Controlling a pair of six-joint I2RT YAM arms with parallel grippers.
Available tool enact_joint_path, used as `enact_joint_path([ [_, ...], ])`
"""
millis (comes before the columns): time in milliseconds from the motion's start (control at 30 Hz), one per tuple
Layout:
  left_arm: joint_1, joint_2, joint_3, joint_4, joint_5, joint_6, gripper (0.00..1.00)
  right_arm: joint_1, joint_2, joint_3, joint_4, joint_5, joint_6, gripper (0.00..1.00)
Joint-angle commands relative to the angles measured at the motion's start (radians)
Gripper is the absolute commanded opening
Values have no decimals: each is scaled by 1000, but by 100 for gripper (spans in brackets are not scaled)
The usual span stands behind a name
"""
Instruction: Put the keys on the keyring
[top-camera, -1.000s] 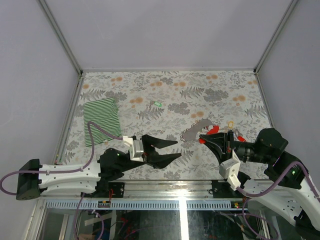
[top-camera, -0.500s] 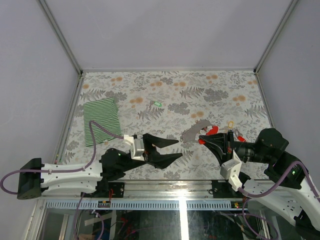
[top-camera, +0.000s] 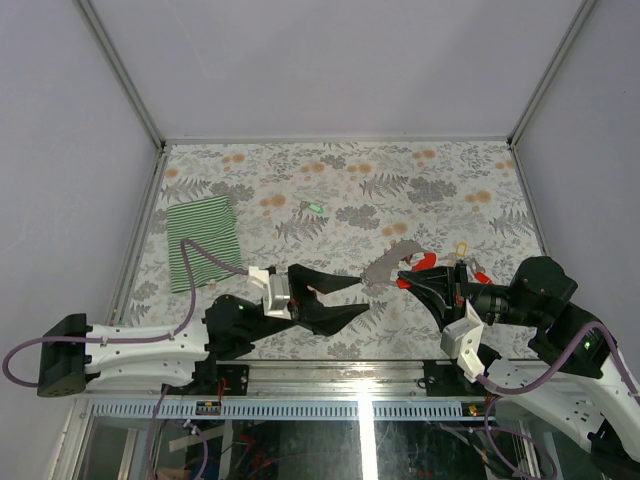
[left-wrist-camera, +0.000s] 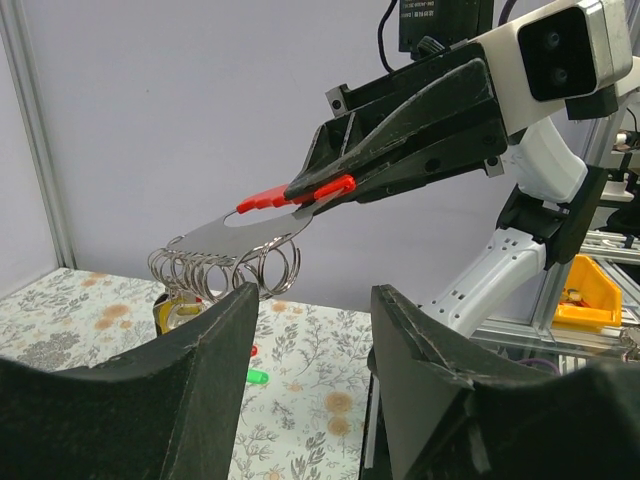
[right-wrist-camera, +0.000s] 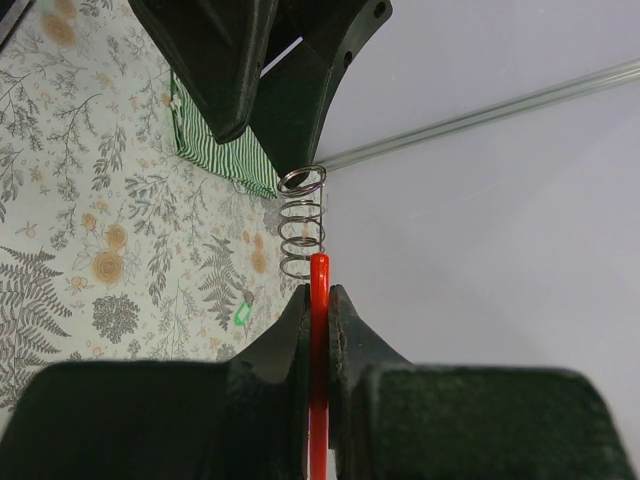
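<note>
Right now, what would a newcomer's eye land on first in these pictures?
The red-looped keyring stands out, held above the table, pinched in the right fingers, wire rings hanging under its grey strip. The open left fingers sit just short of it, and a green striped cloth lies near the table's left edge.

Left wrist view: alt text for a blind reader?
The right gripper holds the keyring aloft by its red end, wire rings hanging beneath. The left gripper, open, fills the foreground, over a floral table.
</note>
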Motion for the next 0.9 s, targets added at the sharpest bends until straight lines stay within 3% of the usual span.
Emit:
enact_joint_path([
  [0, 3, 10, 37, 97, -10, -11, 51, 4, -11, 6, 59, -27, 4, 0],
  [300, 2, 19, 48, 106, -5, -12, 50, 5, -12, 3, 51, -20, 2, 0],
  [867, 3, 38, 68, 91, -99, -30, 31, 5, -9, 2, 54, -21, 10, 0],
])
